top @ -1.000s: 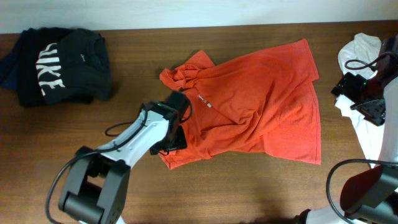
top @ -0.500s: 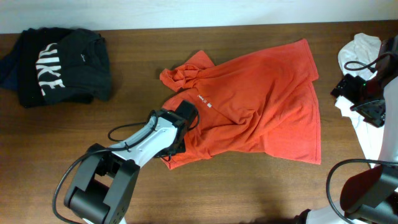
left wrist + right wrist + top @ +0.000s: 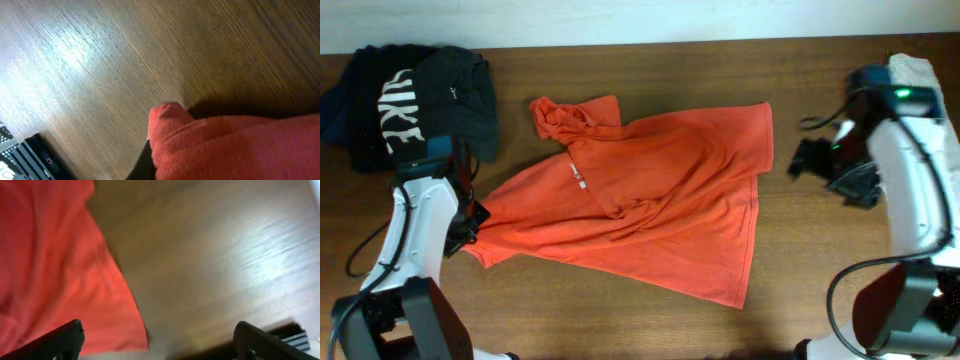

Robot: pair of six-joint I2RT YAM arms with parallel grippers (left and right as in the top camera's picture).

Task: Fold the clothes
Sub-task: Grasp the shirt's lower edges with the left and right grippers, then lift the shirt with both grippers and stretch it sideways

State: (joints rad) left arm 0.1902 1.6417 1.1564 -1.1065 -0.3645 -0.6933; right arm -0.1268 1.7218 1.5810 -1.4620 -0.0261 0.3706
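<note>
An orange T-shirt (image 3: 640, 195) lies crumpled but mostly spread out in the middle of the wooden table. My left gripper (image 3: 470, 218) is shut on the shirt's left corner. In the left wrist view, a bunched fold of orange cloth (image 3: 235, 145) fills the jaws beside one dark finger (image 3: 142, 167). My right gripper (image 3: 802, 160) hovers open just right of the shirt's upper right corner. The right wrist view shows the shirt's hem (image 3: 55, 270) reaching in between the wide-apart fingers (image 3: 62, 339), with nothing gripped.
A folded black garment with white lettering (image 3: 415, 100) sits at the back left, close to my left arm. A white garment (image 3: 920, 70) lies at the back right edge. Bare wood (image 3: 620, 330) runs along the front.
My left gripper has shut on the shirt and dragged it leftward across the table. The right arm has swung in from the right edge toward the shirt's right side.
</note>
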